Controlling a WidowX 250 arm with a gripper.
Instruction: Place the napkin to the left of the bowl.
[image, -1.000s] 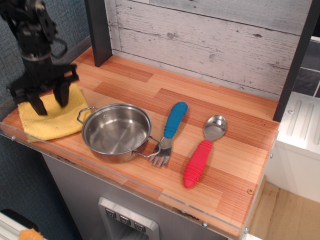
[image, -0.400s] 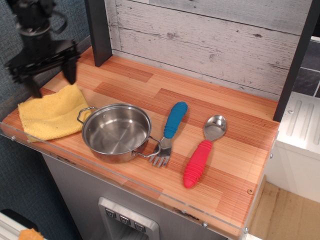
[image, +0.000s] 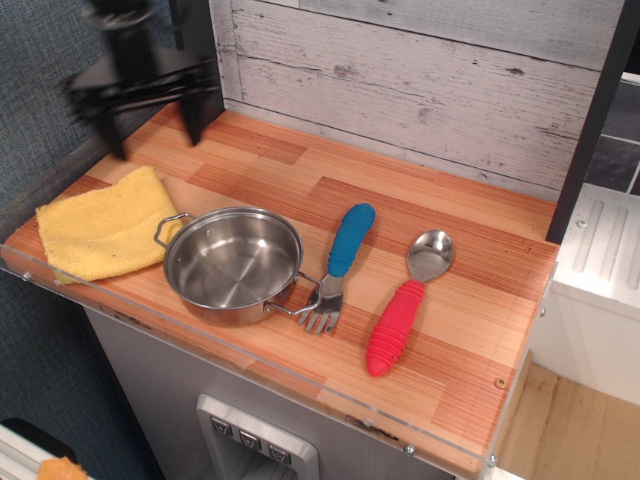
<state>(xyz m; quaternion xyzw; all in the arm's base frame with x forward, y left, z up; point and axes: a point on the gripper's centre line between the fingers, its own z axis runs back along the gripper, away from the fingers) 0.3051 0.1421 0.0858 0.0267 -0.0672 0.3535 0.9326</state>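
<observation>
The yellow napkin (image: 105, 226) lies flat on the wooden counter at the front left corner. It sits just left of the shiny steel bowl (image: 233, 263), touching the bowl's left loop handle. My gripper (image: 152, 128) is motion-blurred at the upper left, raised above the counter behind the napkin. Its two black fingers hang spread apart and hold nothing.
A fork with a blue handle (image: 341, 261) lies right of the bowl, its tines near the bowl's right handle. A spoon with a red handle (image: 405, 303) lies further right. A dark post (image: 196, 60) and a grey plank wall (image: 420, 85) stand behind.
My gripper has let go of the napkin, risen off it and moved up and to the right toward the back post. The napkin stays left of the bowl.
</observation>
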